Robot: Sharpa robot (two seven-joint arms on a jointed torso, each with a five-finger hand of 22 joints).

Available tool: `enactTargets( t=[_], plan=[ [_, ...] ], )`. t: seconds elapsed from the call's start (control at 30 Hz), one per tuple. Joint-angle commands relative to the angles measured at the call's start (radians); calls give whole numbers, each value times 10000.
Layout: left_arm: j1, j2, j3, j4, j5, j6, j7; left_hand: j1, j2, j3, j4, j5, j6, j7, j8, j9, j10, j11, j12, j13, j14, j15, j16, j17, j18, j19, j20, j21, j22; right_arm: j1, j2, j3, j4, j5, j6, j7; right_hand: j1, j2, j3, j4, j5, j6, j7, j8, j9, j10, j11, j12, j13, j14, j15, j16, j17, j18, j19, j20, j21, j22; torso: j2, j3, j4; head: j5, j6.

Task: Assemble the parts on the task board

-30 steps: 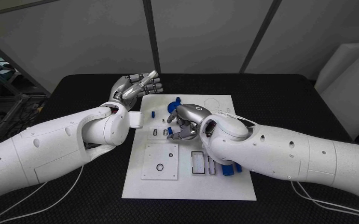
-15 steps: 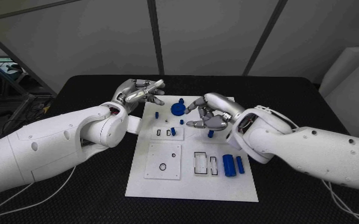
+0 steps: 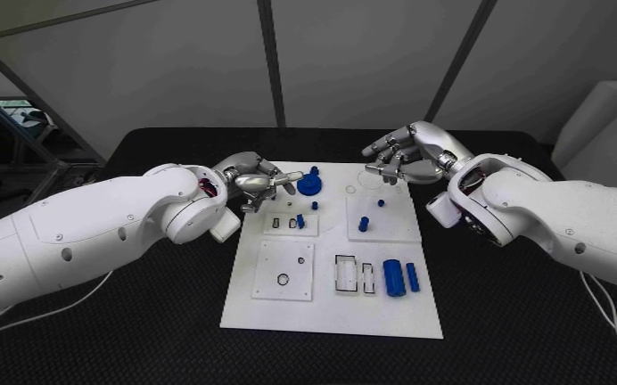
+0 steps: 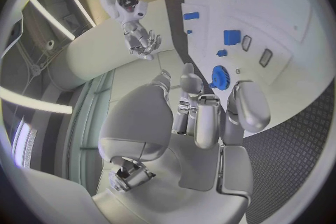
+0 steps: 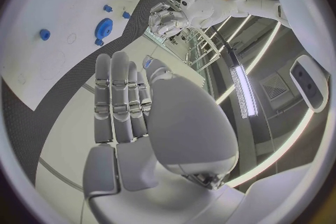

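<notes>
Black worktop [image 3: 514,314] carrying white task board [image 3: 328,314] at centre. Blue parts lying on board: gear [image 3: 308,185] at 12 o'clock, two cylinders [image 3: 400,277] at 4 o'clock. Left hand [image 3: 258,181] hovering at board's 10 o'clock edge beside gear, fingers nearly closed, holding nothing. Right hand [image 3: 412,155] hanging off board's 1 o'clock corner, fingers loosely spread, empty.

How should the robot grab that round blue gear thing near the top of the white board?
Probably by its toothed rim, coming down from above. The blue gear seems to lie flat on the task board, so its edge is the part fingers can pinch. The left hand is right beside it with nothing in it, so it looks best placed.
</notes>
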Motion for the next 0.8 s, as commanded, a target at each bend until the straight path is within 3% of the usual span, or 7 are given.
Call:
enactTargets(
  t=[0.03,0.17,0.37,0.6,0.8],
  plan=[
    [90,176,-8,-125,-2478,1255,-2297,-105,26,-408,204,18,-327,-7,593,579,-96,18,521,566,699,-44,37,1374,105,-80,-25,259,339,34,15,10,-124,1101,-48,488,-88,-91,93,14,72,-8,63,-54,5,-36,121,-571,-536,-88,128,-744,-286,26,-37,133,-455,-300,-74,19,32,16,-75],
    [186,514,-55,-451,-3255,1728,-2754,-205,65,-888,245,29,-590,-27,1076,1113,-96,-27,753,835,702,-59,34,1398,87,-95,-43,436,596,44,48,11,-220,1176,-162,519,-358,-264,-5,101,289,-28,138,-84,6,48,242,-1277,-1379,-46,268,-1930,-770,38,-47,294,-1208,-805,-89,9,47,-16,-96],
    [300,952,-196,-863,-3647,2156,-2972,-225,164,-1203,247,9,-722,-68,1376,1484,2,-59,972,1098,705,-85,30,1413,43,-16,-61,629,904,48,123,11,-275,1164,-229,518,-519,-201,-153,78,355,19,173,-74,11,335,280,-1676,-2160,346,317,-3020,-1192,55,250,355,-1895,-1310,-60,17,19,3,-103],
    [509,1339,-549,-1253,-3794,2592,-3074,-275,203,-1360,258,7,-782,-80,1476,1633,12,-68,1013,1149,705,-95,25,1415,33,-6,-69,675,979,49,170,11,-328,1089,-269,463,-565,-161,-236,24,389,63,158,-61,11,503,269,-1805,-2545,581,325,-3532,-1333,41,449,360,-2208,-1544,-38,15,38,-6,-146],
    [577,1524,-654,-1363,-3817,2665,-3090,-271,231,-1489,244,7,-851,-83,1541,1752,-14,-72,1000,1140,705,-98,19,1415,33,-18,-74,690,1005,49,217,10,-374,1010,-271,406,-577,-148,-254,11,400,64,161,-64,9,527,272,-1835,-2638,627,330,-3657,-1360,39,487,363,-2287,-1601,-39,12,52,-28,-181]
  ],
)
